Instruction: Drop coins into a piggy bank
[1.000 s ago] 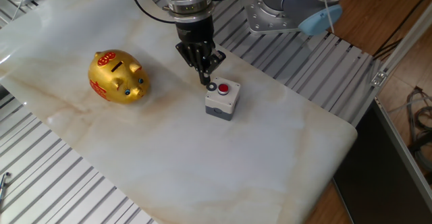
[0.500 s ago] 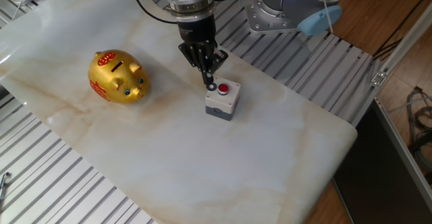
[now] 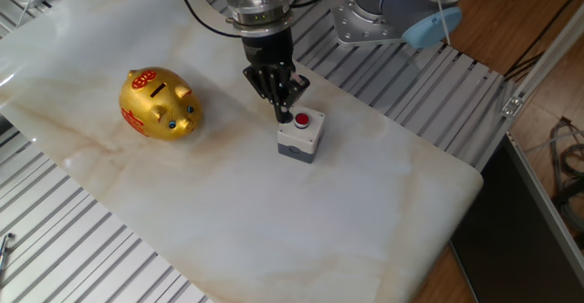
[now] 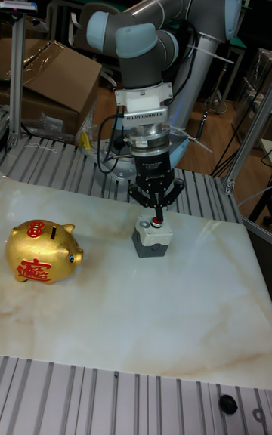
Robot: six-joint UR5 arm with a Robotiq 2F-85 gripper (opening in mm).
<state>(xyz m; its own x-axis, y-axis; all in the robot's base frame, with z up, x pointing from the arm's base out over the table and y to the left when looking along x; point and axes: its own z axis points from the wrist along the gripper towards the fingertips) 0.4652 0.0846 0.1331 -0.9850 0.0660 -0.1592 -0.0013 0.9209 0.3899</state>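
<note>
The piggy bank (image 3: 159,103) has a glossy, metallic-looking gold finish with red painted markings, and the table (image 3: 228,203) top is smooth, polished, marble-patterned stone or laminate set on ribbed bare metal rails. The small box (image 3: 300,137) looks like matt grey plastic with a shiny red button (image 3: 303,119); the gripper (image 3: 282,116) is matt black below a brushed-metal collar.

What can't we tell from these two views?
- Coin: on the grey box beside the red button, it sits behind the gripper fingertips in the fixed view; visible only in the tall view.
- Gripper state: fingers close together at the tip, but grasp or contact can't be told in either view.
- Piggy bank interior: hidden by its shell.
</note>
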